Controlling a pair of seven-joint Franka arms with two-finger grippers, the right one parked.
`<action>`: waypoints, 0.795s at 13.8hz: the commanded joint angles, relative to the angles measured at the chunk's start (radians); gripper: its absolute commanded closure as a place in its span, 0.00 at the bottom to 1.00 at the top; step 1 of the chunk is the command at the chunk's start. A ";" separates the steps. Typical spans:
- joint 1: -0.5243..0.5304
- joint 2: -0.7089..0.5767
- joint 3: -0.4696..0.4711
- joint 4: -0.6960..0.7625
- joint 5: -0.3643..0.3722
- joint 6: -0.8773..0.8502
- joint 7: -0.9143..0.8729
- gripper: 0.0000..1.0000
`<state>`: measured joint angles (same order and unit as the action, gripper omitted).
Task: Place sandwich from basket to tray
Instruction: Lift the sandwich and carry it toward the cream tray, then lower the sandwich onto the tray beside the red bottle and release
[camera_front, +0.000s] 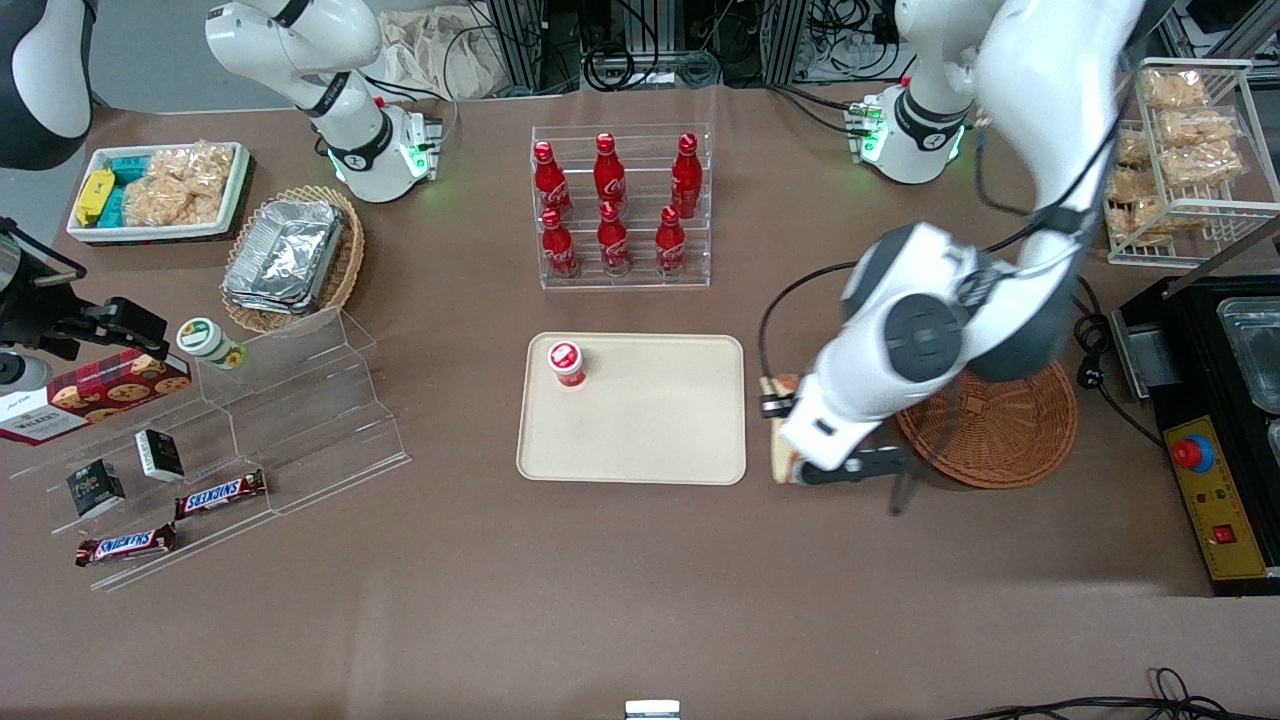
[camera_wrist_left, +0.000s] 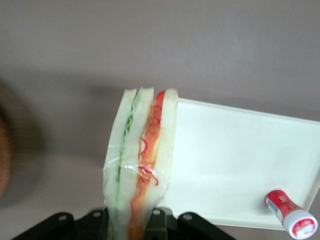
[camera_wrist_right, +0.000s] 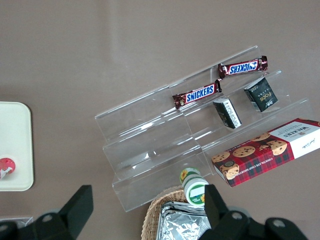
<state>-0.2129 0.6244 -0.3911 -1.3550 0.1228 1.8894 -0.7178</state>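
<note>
- Starting with the front view: the gripper (camera_front: 800, 455) hangs above the table in the gap between the tray (camera_front: 640, 440) and the basket (camera_front: 1000, 430), just beside the tray's edge on the working arm's side.
- The sandwich (camera_front: 782, 425) shows as a tan strip at the arm's wrist, out of the basket and not yet over the tray; the arm covers most of it.
- A small red-capped bottle (camera_front: 567, 363) stands on the tray, at the corner farther from the camera and toward the parked arm's end.
- A clear rack of red soda bottles (camera_front: 620, 205) stands farther from the camera than the tray.
- Left wrist view: the fingers (camera_wrist_left: 155, 222) pinch the sandwich (camera_wrist_left: 142, 165) at its base, edge-on, with green and red filling showing under clear wrap.
- The tray (camera_wrist_left: 235, 165) lies beside the sandwich, below it, with the bottle (camera_wrist_left: 291, 213) standing on it.
- Right wrist view: an acrylic step shelf (camera_wrist_right: 200, 130) holds two chocolate bars (camera_wrist_right: 197, 93), two small dark boxes and a cookie box (camera_wrist_right: 267, 150).
</note>
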 joint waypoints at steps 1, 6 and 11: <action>-0.077 0.155 0.006 0.110 0.072 0.037 -0.098 1.00; -0.168 0.255 0.008 0.070 0.133 0.137 -0.178 0.99; -0.164 0.230 0.008 0.062 0.139 0.062 -0.170 0.00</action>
<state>-0.3759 0.8829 -0.3887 -1.3028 0.2445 2.0098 -0.8792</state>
